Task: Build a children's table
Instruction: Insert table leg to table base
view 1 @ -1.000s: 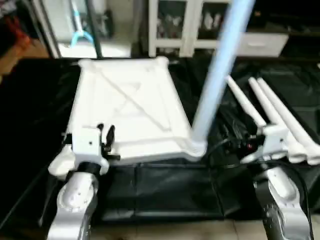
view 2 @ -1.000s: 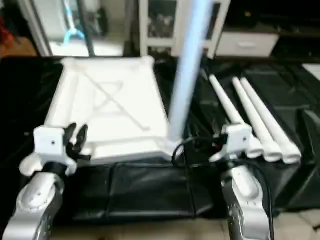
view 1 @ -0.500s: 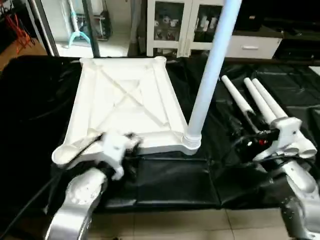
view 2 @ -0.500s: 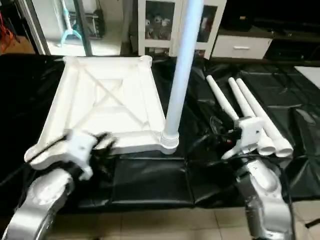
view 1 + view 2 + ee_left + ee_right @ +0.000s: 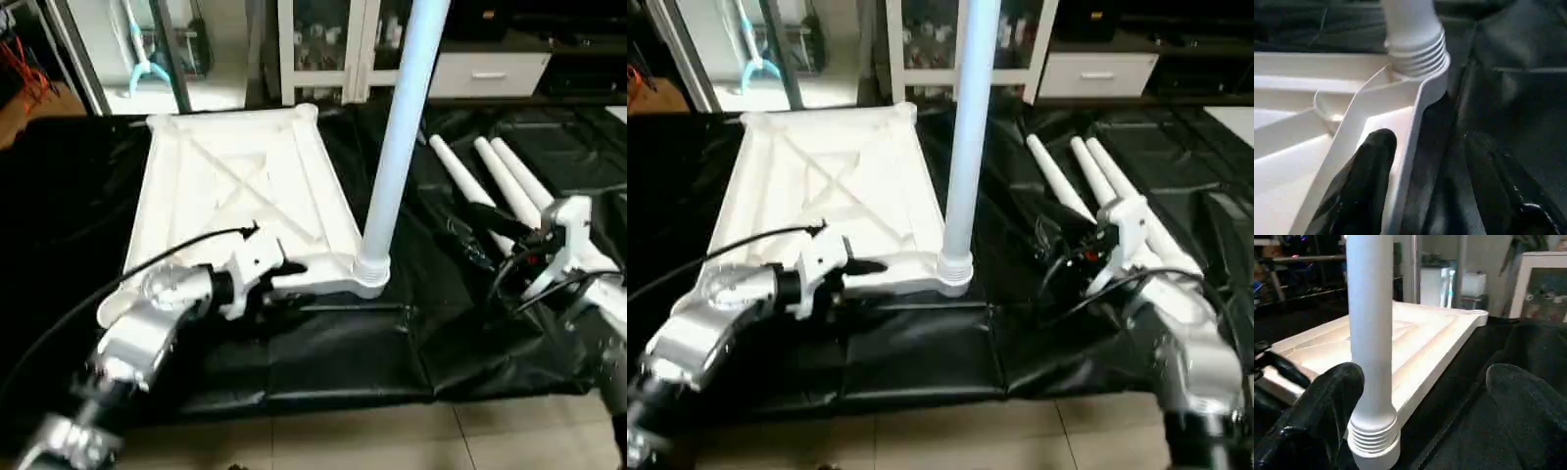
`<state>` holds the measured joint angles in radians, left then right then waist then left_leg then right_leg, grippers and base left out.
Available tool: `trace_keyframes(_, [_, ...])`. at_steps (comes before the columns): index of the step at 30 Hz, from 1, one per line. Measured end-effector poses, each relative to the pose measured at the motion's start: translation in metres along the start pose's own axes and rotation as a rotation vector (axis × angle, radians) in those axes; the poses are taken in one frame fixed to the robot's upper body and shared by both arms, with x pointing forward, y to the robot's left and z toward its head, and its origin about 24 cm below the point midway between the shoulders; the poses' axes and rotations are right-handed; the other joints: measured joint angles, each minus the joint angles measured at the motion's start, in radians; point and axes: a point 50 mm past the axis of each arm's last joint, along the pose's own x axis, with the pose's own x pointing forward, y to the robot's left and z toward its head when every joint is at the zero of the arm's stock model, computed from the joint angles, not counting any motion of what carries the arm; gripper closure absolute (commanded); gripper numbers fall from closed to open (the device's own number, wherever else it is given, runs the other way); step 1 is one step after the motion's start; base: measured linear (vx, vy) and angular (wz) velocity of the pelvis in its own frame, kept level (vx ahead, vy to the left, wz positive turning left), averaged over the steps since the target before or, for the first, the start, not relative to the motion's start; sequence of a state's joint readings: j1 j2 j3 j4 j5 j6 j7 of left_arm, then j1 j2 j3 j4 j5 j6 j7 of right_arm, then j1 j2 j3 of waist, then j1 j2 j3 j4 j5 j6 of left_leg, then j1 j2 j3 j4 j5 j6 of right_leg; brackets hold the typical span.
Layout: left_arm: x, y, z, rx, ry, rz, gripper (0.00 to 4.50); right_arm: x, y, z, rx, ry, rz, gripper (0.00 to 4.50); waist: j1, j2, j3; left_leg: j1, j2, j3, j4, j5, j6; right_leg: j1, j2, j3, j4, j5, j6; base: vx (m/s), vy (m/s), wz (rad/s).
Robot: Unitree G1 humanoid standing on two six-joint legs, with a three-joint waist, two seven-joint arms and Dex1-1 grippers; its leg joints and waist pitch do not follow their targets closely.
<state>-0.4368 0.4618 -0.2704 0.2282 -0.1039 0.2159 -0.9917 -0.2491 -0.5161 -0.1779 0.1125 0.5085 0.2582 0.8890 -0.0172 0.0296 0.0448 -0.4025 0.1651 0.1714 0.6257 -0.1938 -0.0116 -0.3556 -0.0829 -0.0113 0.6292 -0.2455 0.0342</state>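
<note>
Black sheeting [image 5: 323, 362] covers our work surface, with white cabinets [image 5: 343, 39] and a tiled floor [image 5: 392, 441] around it. On it lies the white tabletop [image 5: 235, 186], underside up, its X ribs showing. One leg [image 5: 397, 147] stands upright in the near corner socket [image 5: 370, 274] on our right-hand side, its ribbed collar seated there.

Our left gripper [image 5: 1425, 196] reaches along the tabletop's near edge, pointing toward that standing leg. In its wrist view the fingers stand apart, straddling the rim: one finger [image 5: 1359, 186] lies on the inside of the rim wall, the other on the black sheeting outside it. We cannot tell whether either finger presses the rim.

Our right gripper [image 5: 1420, 401] hovers just beside the standing leg with its fingers [image 5: 1327, 406] spread wide, holding nothing; the leg sits ahead of it, close to one finger. Three more legs [image 5: 490, 186] lie side by side on the sheeting just beyond the right gripper.
</note>
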Motion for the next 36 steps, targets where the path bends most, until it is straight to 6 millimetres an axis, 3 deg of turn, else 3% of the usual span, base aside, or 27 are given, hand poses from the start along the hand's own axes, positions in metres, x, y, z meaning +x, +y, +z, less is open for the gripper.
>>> trace_keyframes(6, [0.0, 0.012, -0.004, 0.021, 0.05, -0.014, 1.69, 0.011, -0.004, 0.002, 0.006, 0.012, 0.059, 0.0, 0.001, -0.001, 0.0, -0.001, -0.001, 0.01, 0.0, 0.003, 0.005, -0.004, -0.008, -0.001, 0.001, 0.001, -0.002, 0.0, 0.0, 0.0])
trace_keyframes(12, [0.002, 0.012, -0.012, 0.01, 0.081, -0.054, 1.69, 0.012, -0.006, -0.001, 0.016, 0.024, 0.077, 0.0, 0.016, -0.003, 0.001, -0.003, -0.001, 0.014, 0.0, 0.006, 0.01, -0.007, -0.009, -0.001, 0.001, 0.003, -0.005, 0.0, 0.0, 0.0])
trace_keyframes(19, [0.015, 0.015, -0.018, 0.041, 0.11, -0.015, 2.3, 0.016, -0.007, 0.0, -0.003, 0.02, 0.08, 0.0, 0.025, -0.004, 0.001, -0.003, 0.004, 0.028, -0.001, 0.006, 0.01, -0.009, -0.012, 0.0, 0.001, 0.005, -0.008, 0.0, 0.0, 0.0])
trace_keyframes(23, [0.017, 0.016, -0.016, 0.055, 0.104, 0.003, 2.51, 0.019, -0.005, -0.002, 0.002, 0.02, 0.087, 0.0, 0.024, -0.004, 0.001, -0.003, 0.004, 0.029, -0.001, 0.006, 0.01, -0.01, -0.012, 0.0, 0.001, 0.005, -0.009, 0.0, 0.0, 0.0])
trace_keyframes(25, [0.019, 0.015, -0.016, 0.057, 0.093, -0.002, 2.87, 0.02, -0.004, -0.002, 0.004, 0.016, 0.089, 0.0, 0.024, -0.004, 0.001, -0.003, 0.005, 0.029, -0.001, 0.006, 0.01, -0.01, -0.012, 0.0, 0.001, 0.005, -0.009, 0.0, 0.0, 0.0])
trace_keyframes(28, [0.022, 0.013, -0.017, 0.058, 0.084, -0.017, 2.9, 0.022, -0.002, -0.005, 0.008, 0.016, 0.098, 0.0, 0.024, -0.004, 0.001, -0.003, 0.005, 0.029, -0.001, 0.006, 0.01, -0.01, -0.011, 0.0, 0.001, 0.005, -0.009, 0.0, 0.0, 0.0])
trace_keyframes(36, [0.02, 0.014, -0.018, 0.141, 0.128, -0.03, 3.73, 0.022, -0.001, -0.005, 0.0, 0.022, 0.099, 0.0, 0.023, -0.004, 0.001, -0.003, 0.005, 0.03, -0.002, 0.006, 0.01, -0.01, -0.011, 0.0, 0.001, 0.005, -0.009, 0.0, 0.0, 0.0])
